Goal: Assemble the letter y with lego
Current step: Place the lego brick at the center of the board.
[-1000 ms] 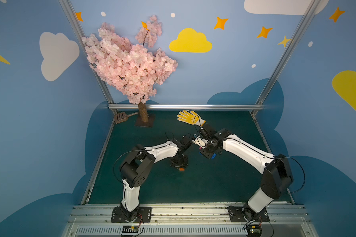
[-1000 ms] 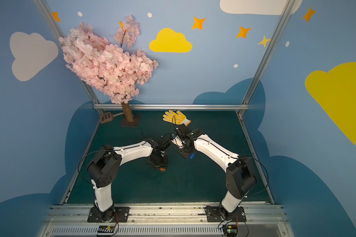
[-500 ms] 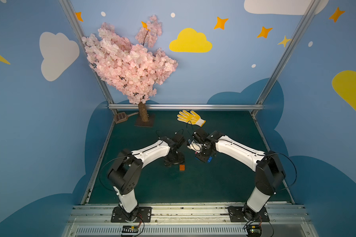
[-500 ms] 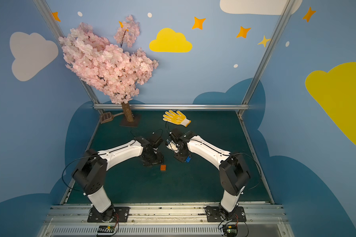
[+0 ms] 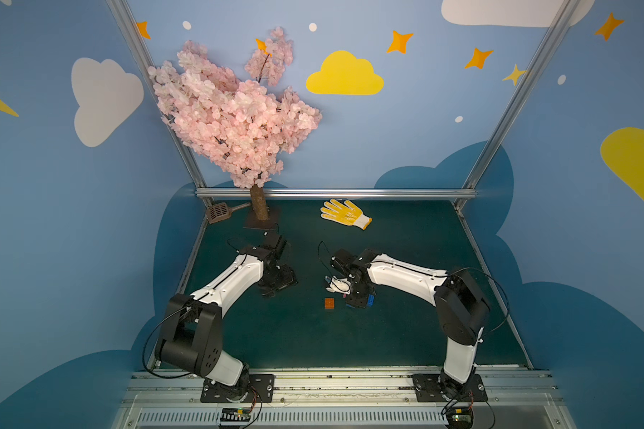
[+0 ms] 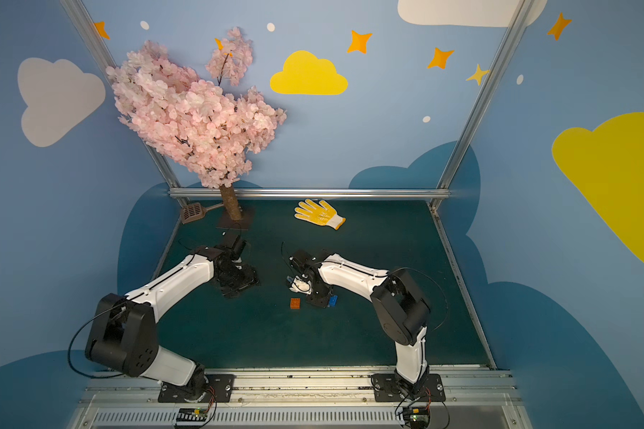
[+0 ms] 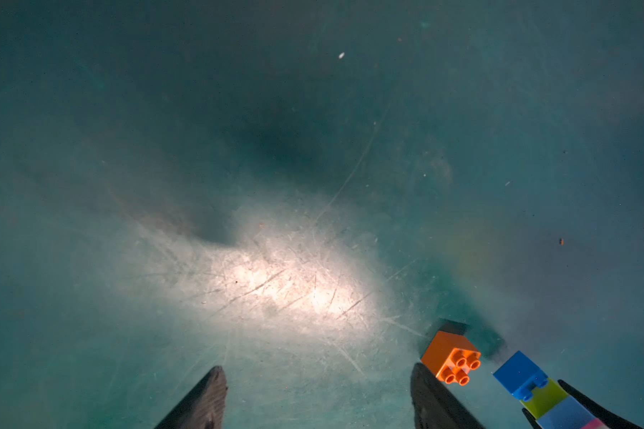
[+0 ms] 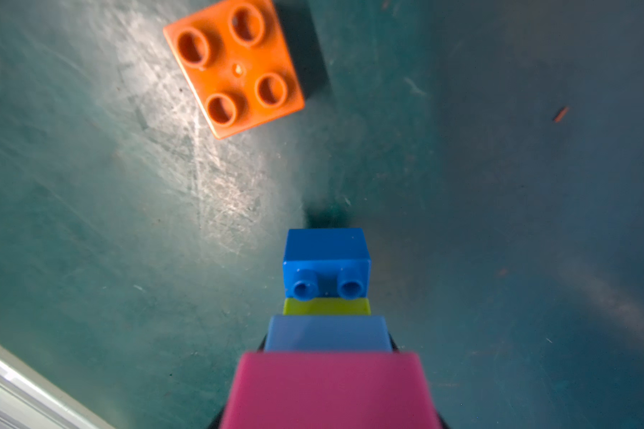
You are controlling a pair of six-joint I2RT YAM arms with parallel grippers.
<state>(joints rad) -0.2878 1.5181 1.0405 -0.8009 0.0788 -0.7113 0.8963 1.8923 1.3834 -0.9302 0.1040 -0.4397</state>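
Observation:
An orange lego brick [image 5: 329,303] [image 6: 295,303] lies loose on the green mat, studs up [image 8: 235,67]. My right gripper [image 5: 354,297] is shut on a stack of joined lego bricks [image 8: 328,334]: pink nearest the jaws, then light blue, lime green and a dark blue end brick [image 8: 326,256]. That end brick [image 5: 370,300] hangs low over the mat, just right of the orange one. My left gripper [image 7: 316,375] [image 5: 277,285] stands open and empty, well left of the orange brick [image 7: 448,351]. The pink brick hides the right jaws in the right wrist view.
A yellow glove [image 5: 344,213] lies at the back of the mat. A pink blossom tree [image 5: 260,210] and a brown scoop [image 5: 220,212] stand at the back left corner. A metal rail [image 5: 313,375] runs along the front edge.
My left gripper opened, let go of the orange brick and drew back to the left. The right arm carried its stack forward and down, close to the orange brick.

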